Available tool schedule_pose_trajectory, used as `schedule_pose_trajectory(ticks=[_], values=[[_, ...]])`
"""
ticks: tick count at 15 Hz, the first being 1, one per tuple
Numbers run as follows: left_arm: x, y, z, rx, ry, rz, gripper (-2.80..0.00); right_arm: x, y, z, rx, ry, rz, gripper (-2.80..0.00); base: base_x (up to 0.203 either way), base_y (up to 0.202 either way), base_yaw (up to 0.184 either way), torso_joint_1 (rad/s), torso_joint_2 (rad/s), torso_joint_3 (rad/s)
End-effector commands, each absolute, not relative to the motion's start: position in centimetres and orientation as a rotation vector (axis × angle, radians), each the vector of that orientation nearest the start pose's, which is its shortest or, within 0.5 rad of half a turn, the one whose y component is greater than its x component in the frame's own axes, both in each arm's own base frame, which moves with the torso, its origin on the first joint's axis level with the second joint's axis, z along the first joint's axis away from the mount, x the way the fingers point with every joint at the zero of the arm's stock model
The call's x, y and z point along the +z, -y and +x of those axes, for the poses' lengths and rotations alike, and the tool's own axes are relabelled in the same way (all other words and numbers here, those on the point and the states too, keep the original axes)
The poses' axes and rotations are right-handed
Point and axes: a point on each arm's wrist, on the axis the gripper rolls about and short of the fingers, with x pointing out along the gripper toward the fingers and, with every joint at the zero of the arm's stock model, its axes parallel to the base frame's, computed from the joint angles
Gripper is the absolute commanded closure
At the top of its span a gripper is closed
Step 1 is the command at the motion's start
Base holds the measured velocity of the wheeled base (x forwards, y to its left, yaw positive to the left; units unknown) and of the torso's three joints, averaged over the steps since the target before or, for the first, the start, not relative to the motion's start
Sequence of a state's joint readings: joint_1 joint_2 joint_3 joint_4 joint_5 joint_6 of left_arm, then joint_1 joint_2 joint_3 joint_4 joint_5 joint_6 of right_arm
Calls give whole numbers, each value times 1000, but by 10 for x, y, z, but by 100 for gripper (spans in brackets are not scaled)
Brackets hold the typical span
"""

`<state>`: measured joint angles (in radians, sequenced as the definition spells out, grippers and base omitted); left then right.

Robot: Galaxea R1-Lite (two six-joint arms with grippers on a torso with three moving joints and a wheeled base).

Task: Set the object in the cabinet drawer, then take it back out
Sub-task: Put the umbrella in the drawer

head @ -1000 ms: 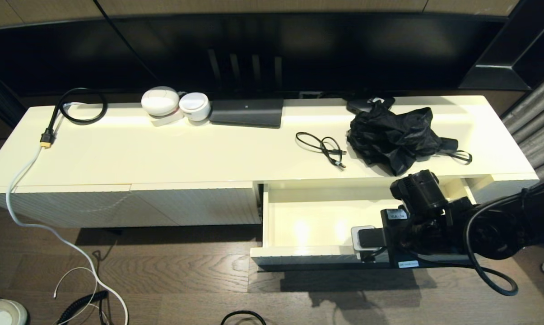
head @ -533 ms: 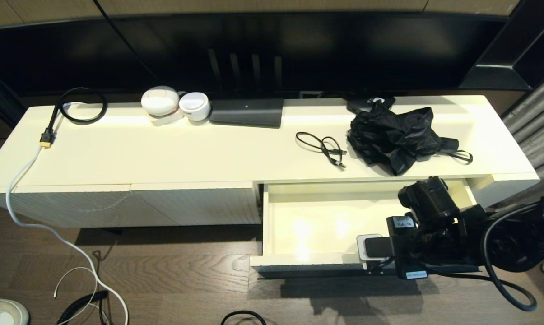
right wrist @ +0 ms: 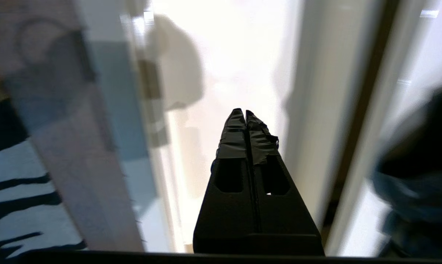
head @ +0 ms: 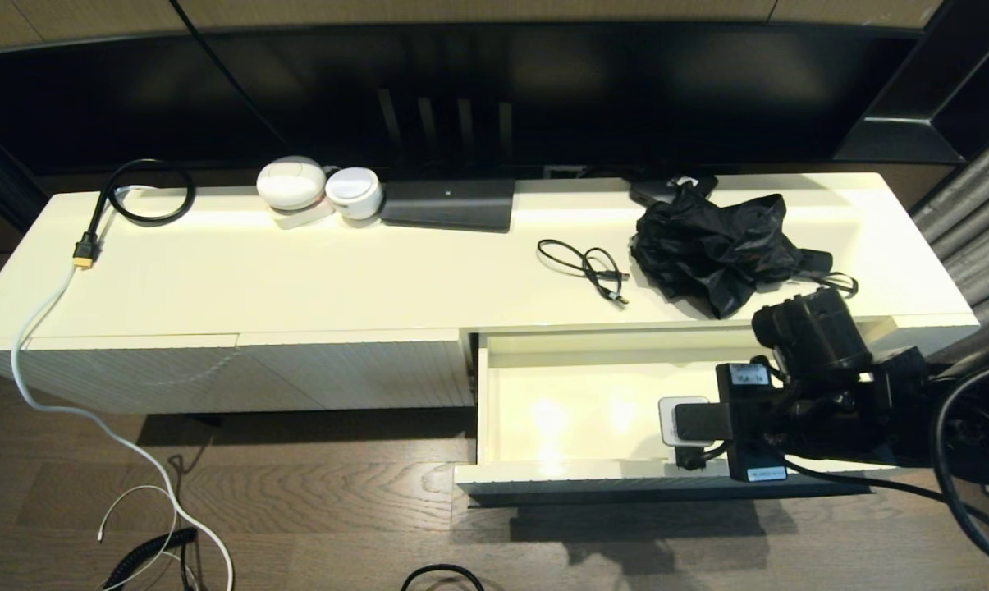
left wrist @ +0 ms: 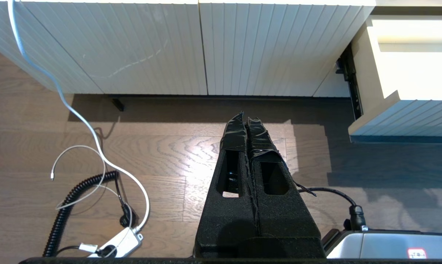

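Head view: the wide cream-white cabinet drawer is seen pulled open at 5 o'clock, apparently empty; no object is identifiable. Right wrist view: the right pincer is pressed together, empty, above the drawer interior. Left wrist view: the left pincer, pressed together, is parked over the floor.

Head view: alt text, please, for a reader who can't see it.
The cream drawer stands pulled open, nothing visible inside, with the right gripper shut above its front right part. On the cabinet top lie a black folding umbrella, cables and two white round devices.
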<state>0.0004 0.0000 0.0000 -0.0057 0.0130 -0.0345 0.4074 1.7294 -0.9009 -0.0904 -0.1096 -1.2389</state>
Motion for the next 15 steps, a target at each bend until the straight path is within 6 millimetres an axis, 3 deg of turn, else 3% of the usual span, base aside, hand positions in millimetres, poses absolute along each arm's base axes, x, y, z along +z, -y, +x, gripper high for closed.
schedule_pose_trajectory(ticks=[1,4,7,11,12,15], values=[[76,0,-23,15,6,-35,0,192,-110,263,590,-328,-1365,0,0,0,0,0,0,0],[76,0,-23,14,6,-35,0,233,-97,243,469,-248,-1373,0,0,0,0,0,0,0],[76,0,-23,14,5,-35,0,260,-69,234,376,-273,-1399,0,0,0,0,0,0,0],[76,0,-23,15,6,-35,0,264,-49,238,322,-325,-1394,0,0,0,0,0,0,0],[76,0,-23,15,6,-35,0,260,-47,242,324,-336,-1412,-280,0,0,0,0,0,0],[76,0,-23,15,6,-35,0,256,-48,255,332,-355,-1417,-280,0,0,0,0,0,0]])
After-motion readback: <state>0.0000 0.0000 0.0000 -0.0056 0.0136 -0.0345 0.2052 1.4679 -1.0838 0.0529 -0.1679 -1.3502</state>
